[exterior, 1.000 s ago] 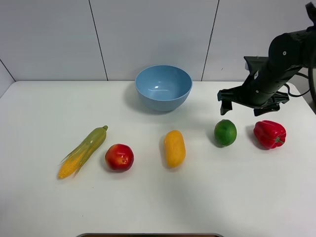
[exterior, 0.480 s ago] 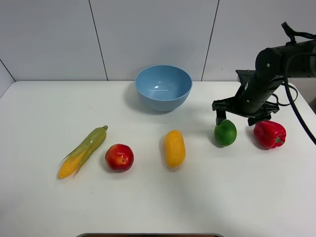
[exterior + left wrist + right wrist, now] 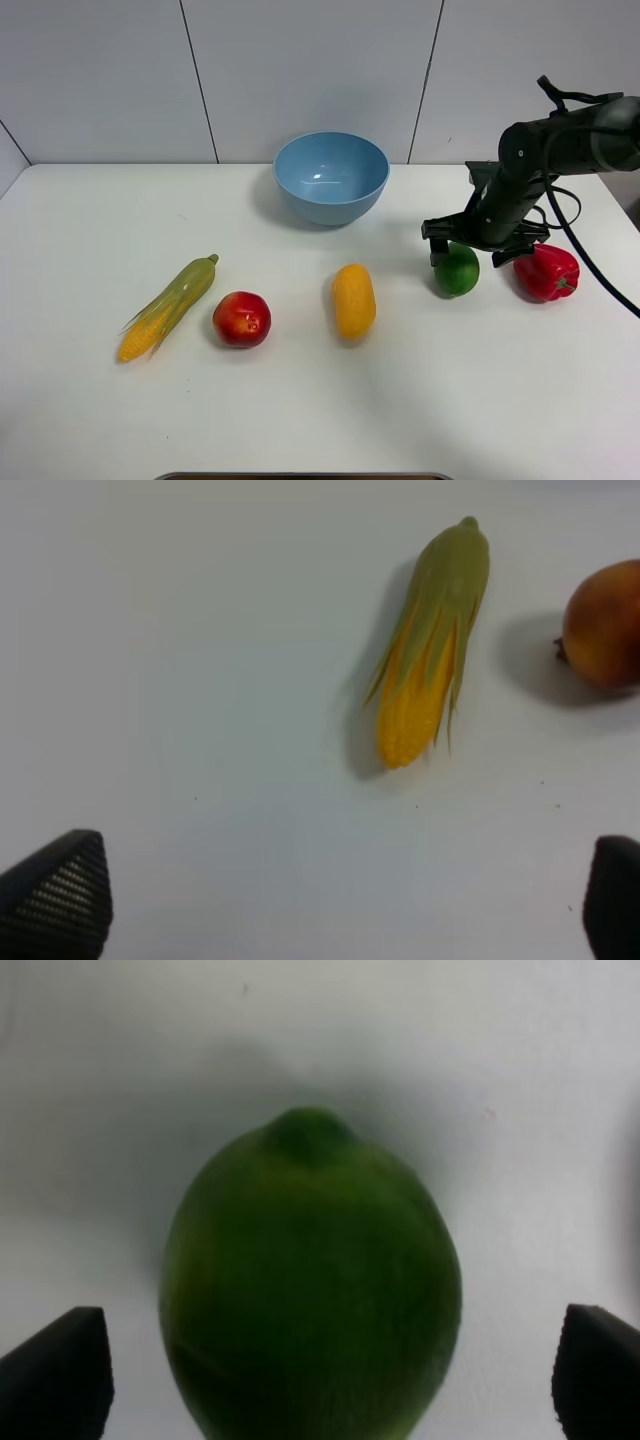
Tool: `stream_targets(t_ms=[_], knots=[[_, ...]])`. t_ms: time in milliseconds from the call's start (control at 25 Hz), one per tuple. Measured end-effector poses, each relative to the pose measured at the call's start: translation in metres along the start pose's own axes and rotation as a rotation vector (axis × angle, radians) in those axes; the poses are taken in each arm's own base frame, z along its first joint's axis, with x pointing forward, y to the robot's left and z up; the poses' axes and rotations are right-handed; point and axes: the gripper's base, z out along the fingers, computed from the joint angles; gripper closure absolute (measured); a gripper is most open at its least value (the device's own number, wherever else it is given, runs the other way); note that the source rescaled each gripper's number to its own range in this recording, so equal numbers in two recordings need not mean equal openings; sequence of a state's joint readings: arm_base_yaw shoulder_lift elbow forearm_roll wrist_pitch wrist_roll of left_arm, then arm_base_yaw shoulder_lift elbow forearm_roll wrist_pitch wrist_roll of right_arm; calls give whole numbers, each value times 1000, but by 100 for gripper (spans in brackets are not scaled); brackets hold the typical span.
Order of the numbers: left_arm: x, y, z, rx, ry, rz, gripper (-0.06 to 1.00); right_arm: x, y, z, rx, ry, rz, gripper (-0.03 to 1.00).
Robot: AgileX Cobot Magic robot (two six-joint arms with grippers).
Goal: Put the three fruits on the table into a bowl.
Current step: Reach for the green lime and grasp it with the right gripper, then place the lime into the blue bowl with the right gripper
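Note:
The green lime lies on the white table right of centre. My right gripper hangs open just above it. In the right wrist view the lime sits between the two dark fingertips, and neither touches it. The yellow-orange mango-like fruit lies mid-table. The red apple rests to its left. The light-blue bowl stands empty at the back. My left gripper is open over bare table, with the apple at the edge of its view.
A red bell pepper lies just right of the lime, close to the right gripper's outer finger. A green-husked corn cob lies at the left, and the left wrist view shows the corn cob as well. A grey panelled wall runs behind the table.
My right arm has swung left and down from behind the pepper. Its open gripper now straddles the lime. The fruits and the bowl have not moved.

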State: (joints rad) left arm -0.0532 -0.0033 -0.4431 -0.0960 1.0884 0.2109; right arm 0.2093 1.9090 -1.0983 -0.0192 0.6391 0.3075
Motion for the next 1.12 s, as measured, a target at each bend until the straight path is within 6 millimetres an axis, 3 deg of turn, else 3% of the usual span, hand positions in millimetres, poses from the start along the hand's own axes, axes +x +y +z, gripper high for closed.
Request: stream_targets(t_ms=[440, 560, 720, 760, 1120], knots=[[0, 0, 0, 0, 0, 0, -5, 2, 0, 27, 9, 32, -3, 12], [0, 0, 0, 0, 0, 0, -5, 2, 0, 30, 9, 32, -7, 25], [0, 0, 0, 0, 0, 0, -5, 1, 0, 30, 8, 30, -11, 72], [0, 0, 0, 0, 0, 0, -5, 1, 0, 30, 8, 29, -11, 77], [0, 0, 0, 0, 0, 0, -5, 1, 0, 30, 7, 28, -11, 77]])
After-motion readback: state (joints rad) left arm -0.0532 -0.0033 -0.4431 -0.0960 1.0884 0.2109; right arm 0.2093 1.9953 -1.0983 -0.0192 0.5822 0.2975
